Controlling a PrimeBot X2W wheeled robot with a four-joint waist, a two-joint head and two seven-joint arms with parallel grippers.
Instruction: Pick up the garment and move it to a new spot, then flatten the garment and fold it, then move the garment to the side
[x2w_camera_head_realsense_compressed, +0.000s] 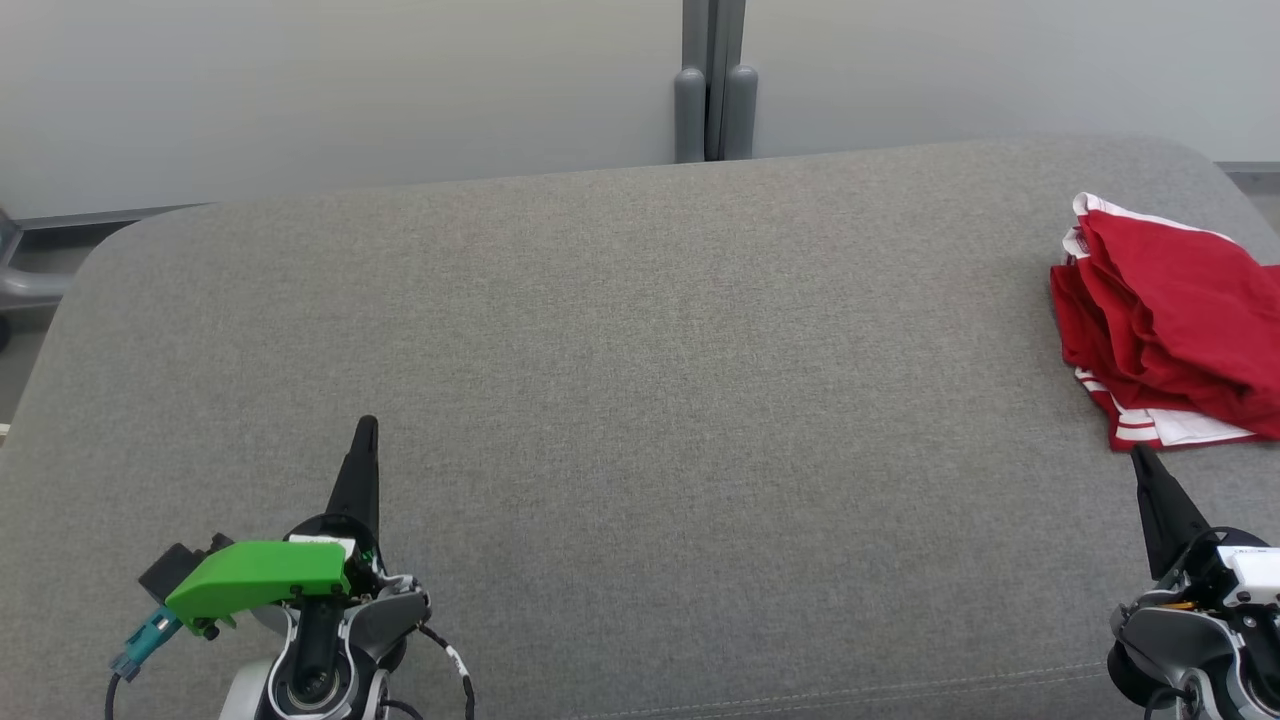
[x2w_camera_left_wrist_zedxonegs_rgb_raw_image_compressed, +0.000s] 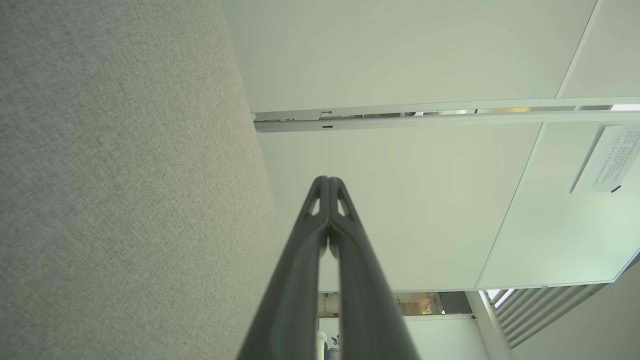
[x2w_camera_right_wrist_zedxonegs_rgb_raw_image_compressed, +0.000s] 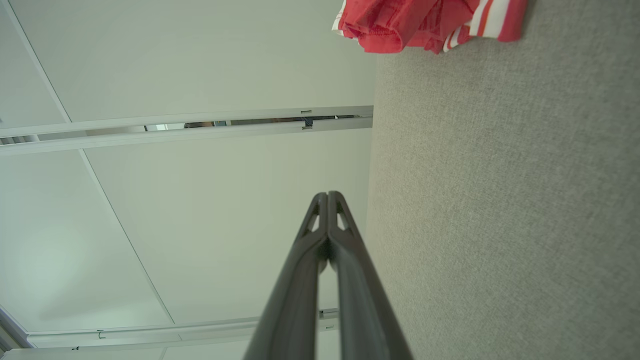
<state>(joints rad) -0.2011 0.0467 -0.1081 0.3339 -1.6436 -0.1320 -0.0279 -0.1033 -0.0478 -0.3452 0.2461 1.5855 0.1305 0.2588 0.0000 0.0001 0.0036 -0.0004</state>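
Nearest to the camera in the head view, the left gripper (x2w_camera_head_realsense_compressed: 366, 428) rises at the lower left. Its two long dark fingers are pressed together into one thin, smooth point, and they hold nothing. A green plastic cover (x2w_camera_head_realsense_compressed: 255, 575) with an angular shape sits on its wrist, and a small teal connector (x2w_camera_head_realsense_compressed: 145, 640) hangs beside it. The right gripper (x2w_camera_head_realsense_compressed: 1141, 456) stands at the lower right, also clenched shut and empty; in the right wrist view its matte fingers meet toward the tips, with a gap farther back.

Both grippers hover over a wide gray cushion (x2w_camera_head_realsense_compressed: 640, 350). Its cover is a woven fabric with a fine, grainy texture, its far corners are rounded, and a stitched seam (x2w_camera_head_realsense_compressed: 850, 695) runs near the front edge.

The garment (x2w_camera_head_realsense_compressed: 1170, 330) lies at the far right of the cushion, just beyond the tip of the right gripper and not touching it. It is soft red cloth with white stripes along the hems, folded in several loose layers.

Behind the cushion stands a pale, smooth panel wall (x2w_camera_head_realsense_compressed: 350, 90) with two gray rounded posts (x2w_camera_head_realsense_compressed: 715, 100) at a joint. In the left wrist view a sheet of printed paper (x2w_camera_left_wrist_zedxonegs_rgb_raw_image_compressed: 607, 160) is fixed on one panel.
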